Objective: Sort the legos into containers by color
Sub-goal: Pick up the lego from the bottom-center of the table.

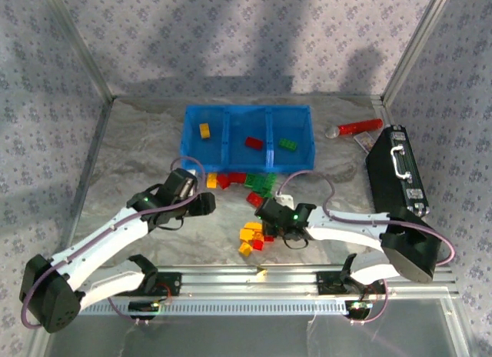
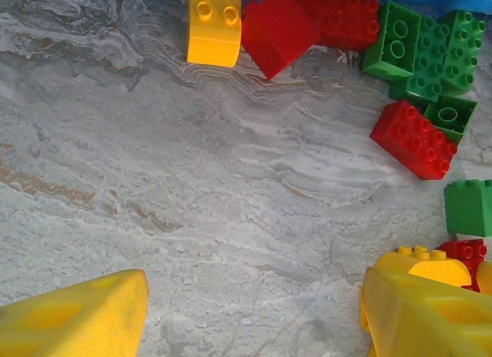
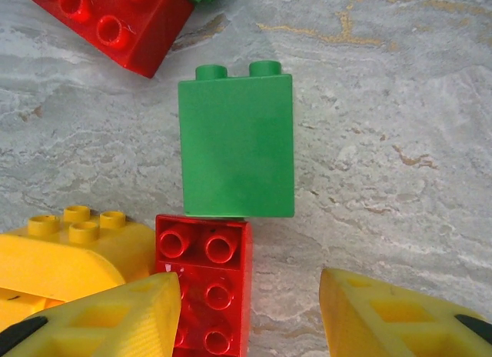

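Containers (image 1: 247, 164) hold, left to right, yellow lego (image 1: 204, 130), red lego (image 1: 254, 142), green lego (image 1: 288, 144); left gripper (image 2: 254, 295) gapes empty, right gripper (image 3: 247, 295) stands parted around a red brick (image 3: 204, 280), unclamped.

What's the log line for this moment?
left gripper open over table | right gripper open over red brick | tray one brick per compartment | other bricks loose

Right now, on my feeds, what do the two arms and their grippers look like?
Both the left arm and the right arm have white link shells with black joints, a small green light near each wrist, and a mauve cable looping along them. The left gripper and right gripper carry chunky yellow fingers with recessed pockets.
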